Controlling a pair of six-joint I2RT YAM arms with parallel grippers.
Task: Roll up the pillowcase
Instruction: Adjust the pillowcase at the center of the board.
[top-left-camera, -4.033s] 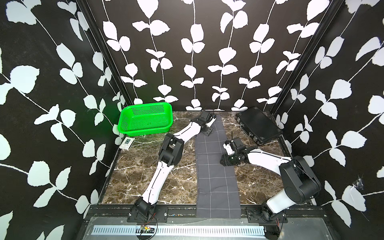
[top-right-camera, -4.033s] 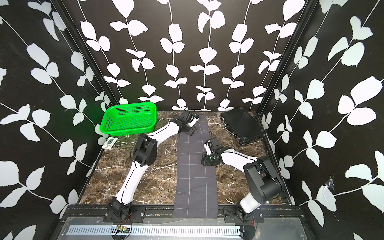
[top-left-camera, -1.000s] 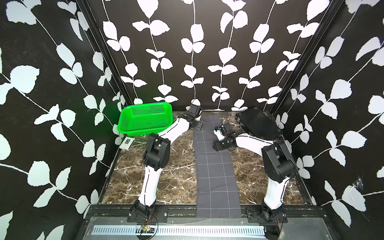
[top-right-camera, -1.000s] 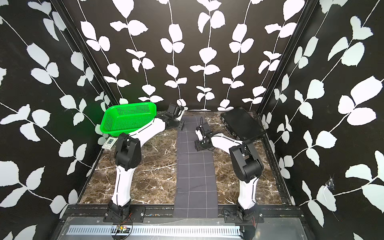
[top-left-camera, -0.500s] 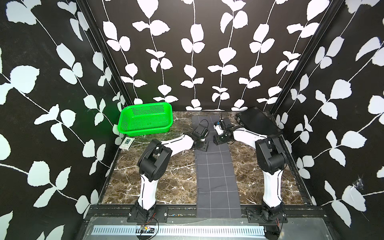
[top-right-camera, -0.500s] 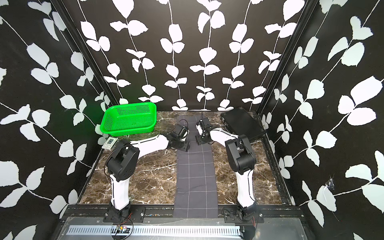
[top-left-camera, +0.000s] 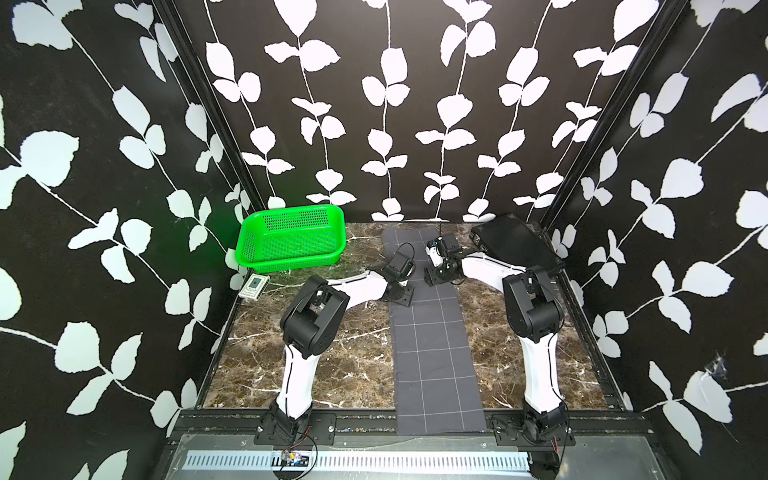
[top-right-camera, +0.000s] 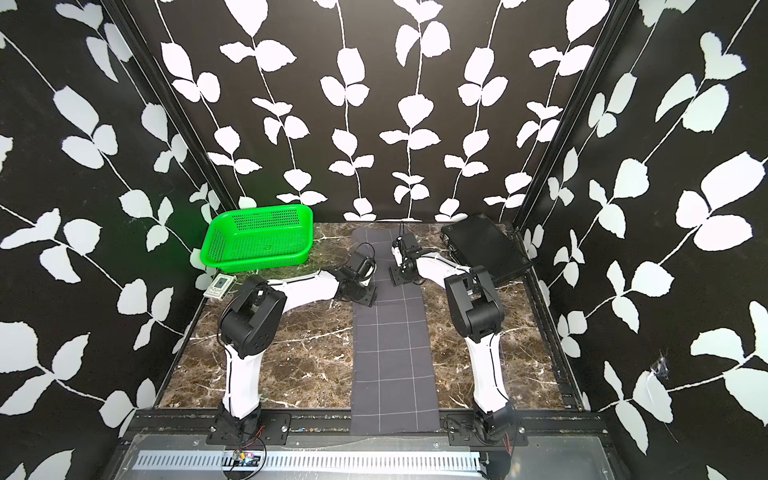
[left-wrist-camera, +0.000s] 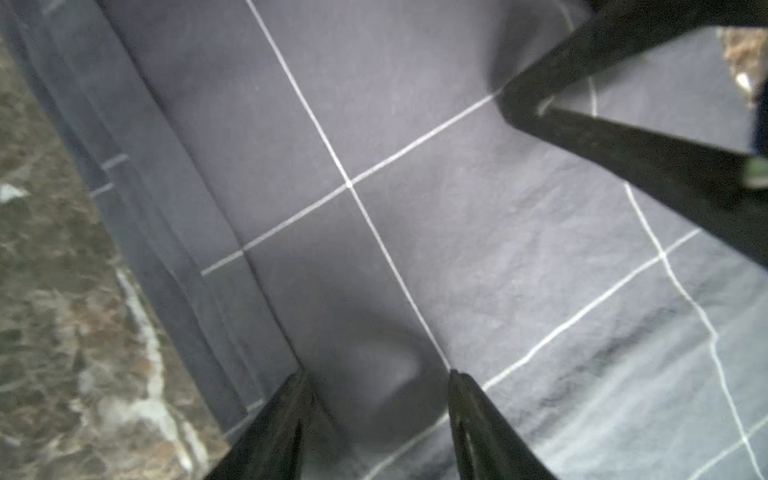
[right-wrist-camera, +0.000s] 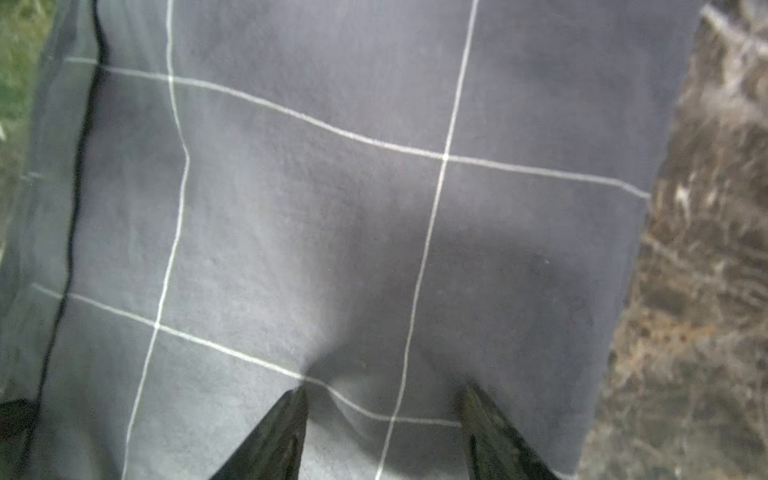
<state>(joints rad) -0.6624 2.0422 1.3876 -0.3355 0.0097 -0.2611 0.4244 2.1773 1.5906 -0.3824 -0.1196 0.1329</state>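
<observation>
The pillowcase (top-left-camera: 432, 353) (top-right-camera: 390, 353) lay flat and unrolled as a long strip down the middle of the marble table (top-left-camera: 291, 353), its near end hanging over the front rail and its far end near the back wall. Over its far half, the left gripper (left-wrist-camera: 376, 374) stood at its left edge and the right gripper (right-wrist-camera: 385, 388) near its right edge. Both had their jaws spread and their tips down at the grey cloth, which puckered slightly between them. A green basket (top-left-camera: 291, 245) sat at the back left and a black case (top-left-camera: 515, 245) at the back right.
</observation>
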